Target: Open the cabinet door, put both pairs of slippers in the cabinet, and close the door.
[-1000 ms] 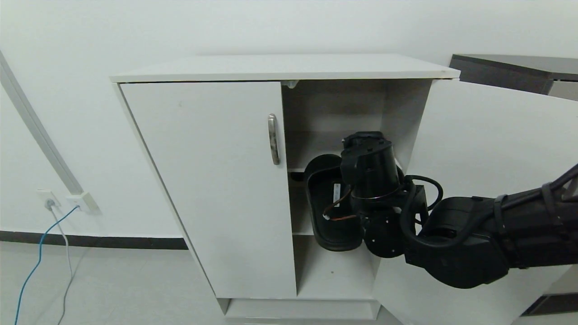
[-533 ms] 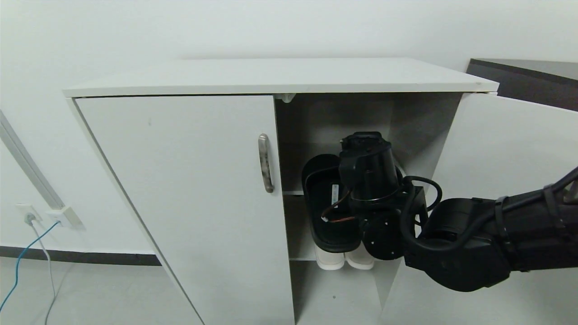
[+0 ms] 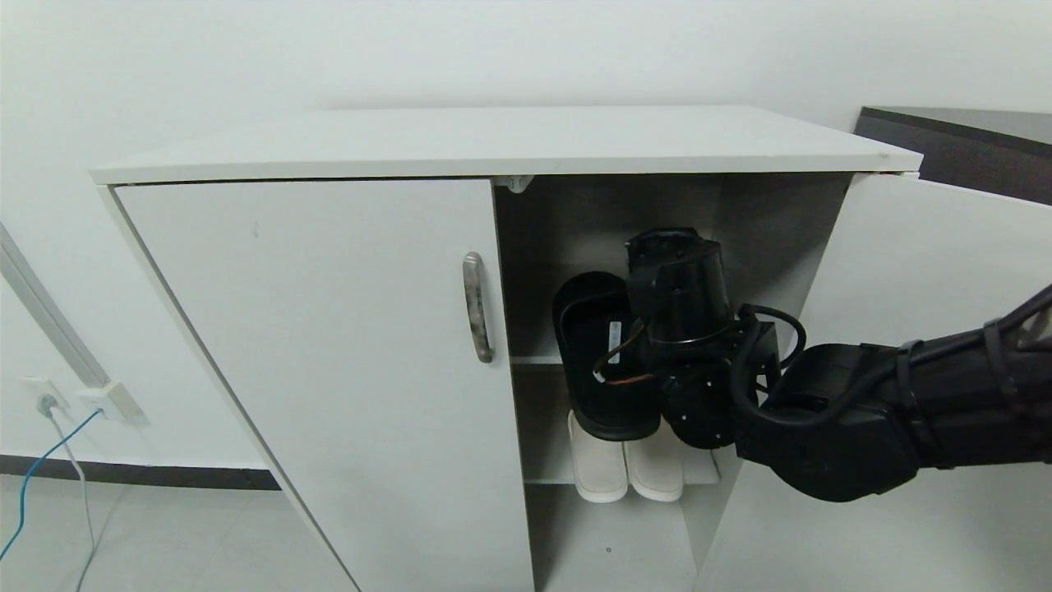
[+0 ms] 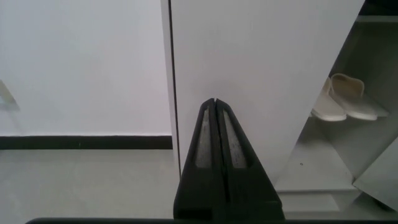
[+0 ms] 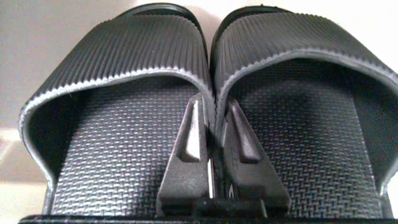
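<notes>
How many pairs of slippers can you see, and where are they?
2. The black pair is held by the right gripper at the open side of the cabinet; the white pair sits on a shelf inside, just below. None seem hidden.

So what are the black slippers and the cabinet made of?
The black slippers look like moulded rubber or foam: matte, ribbed straps, gridded footbeds. The cabinet is probably laminated board: smooth matte white, flat panels. Its handle seems metal, with a dull grey sheen.

1. Our right arm [image 3: 830, 427] hides one of the black slippers [image 3: 604, 362] from our head view.
2. Far ends of the white slippers [image 3: 629, 473] sit hidden behind them.
3. The open door [image 3: 904, 263] is cut off at the right.
</notes>
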Available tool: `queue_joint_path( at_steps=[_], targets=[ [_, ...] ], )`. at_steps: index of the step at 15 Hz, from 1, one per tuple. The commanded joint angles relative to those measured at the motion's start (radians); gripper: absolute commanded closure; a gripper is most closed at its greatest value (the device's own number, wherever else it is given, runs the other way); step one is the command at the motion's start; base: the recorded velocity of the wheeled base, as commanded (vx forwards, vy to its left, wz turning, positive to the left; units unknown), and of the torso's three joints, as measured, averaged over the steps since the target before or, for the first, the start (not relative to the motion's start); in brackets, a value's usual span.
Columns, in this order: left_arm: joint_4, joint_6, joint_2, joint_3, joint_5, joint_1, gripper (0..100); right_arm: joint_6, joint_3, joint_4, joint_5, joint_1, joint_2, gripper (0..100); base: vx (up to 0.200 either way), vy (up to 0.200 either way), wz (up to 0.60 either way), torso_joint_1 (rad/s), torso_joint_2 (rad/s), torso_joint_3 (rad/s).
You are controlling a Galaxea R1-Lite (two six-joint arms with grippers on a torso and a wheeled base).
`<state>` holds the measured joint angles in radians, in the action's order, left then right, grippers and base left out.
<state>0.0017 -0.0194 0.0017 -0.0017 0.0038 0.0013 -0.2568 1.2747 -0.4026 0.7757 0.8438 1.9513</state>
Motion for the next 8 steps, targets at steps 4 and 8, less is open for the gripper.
queue_joint_path(
  at_steps=[4,8],
  targets=[
    [0.0,-0.001,0.0,0.0,0.001,0.0,100,0.001,0.121,0.037,-0.053,-0.057,0.09,100,0.0,0.0,0.0,0.0,0.0,0.0],
    [0.0,-0.001,0.0,0.0,0.001,0.0,100,-0.001,0.261,0.099,-0.073,-0.094,0.153,100,0.0,0.0,0.0,0.0,0.0,0.0]
  ],
)
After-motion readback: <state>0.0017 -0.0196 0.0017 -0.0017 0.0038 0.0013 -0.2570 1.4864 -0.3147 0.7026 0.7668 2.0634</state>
